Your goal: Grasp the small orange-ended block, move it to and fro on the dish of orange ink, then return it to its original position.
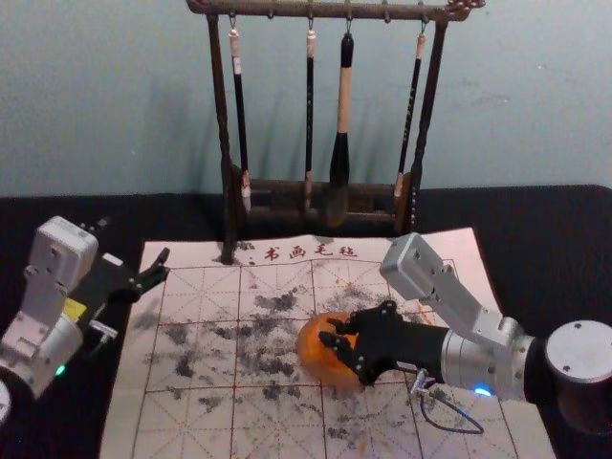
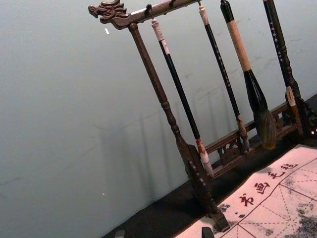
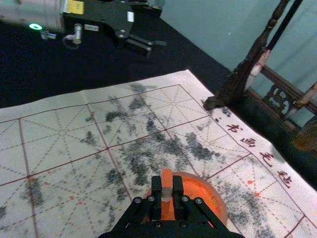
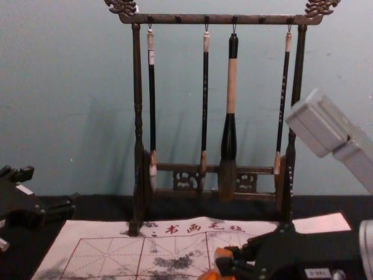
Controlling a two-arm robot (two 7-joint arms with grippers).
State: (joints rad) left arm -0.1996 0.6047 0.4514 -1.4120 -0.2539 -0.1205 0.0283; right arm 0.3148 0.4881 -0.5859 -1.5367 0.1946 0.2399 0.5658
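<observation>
over on the left, the black and silver left gripper (image 1: 135,240) is held out by its arm, which slants in from the near left corner; it hangs by the left border of the white calligraphy mat (image 1: 126,421), pointing forward and a little inward. its two black fingers are spread well apart, and i can see nothing between them. toward the middle, behind the work, a dark brown carved wooden rack (image 4: 137,105) stands at the far edge of the mat, with four hanging brushes, among them a thick one with a pale band on its black handle (image 4: 232,87). the mat itself, red-lined and blotched with grey and orange stains, lies over the black tabletop (image 1: 535,215). near its middle sits the round orange dish (image 1: 312,356), and right above it is the small white block with an orange end (image 3: 167,184), standing about upright with the orange end up. the black and silver right gripper (image 1: 342,354) has it: the fingers are clenched on the block, one on either side, with its upper part poking out between them. whether the block's lower end touches the dish i can't tell, since the fingers cover it. the right arm comes in from the right, stretched low and nearly level across the mat, its gripper aimed inward over the dish.
</observation>
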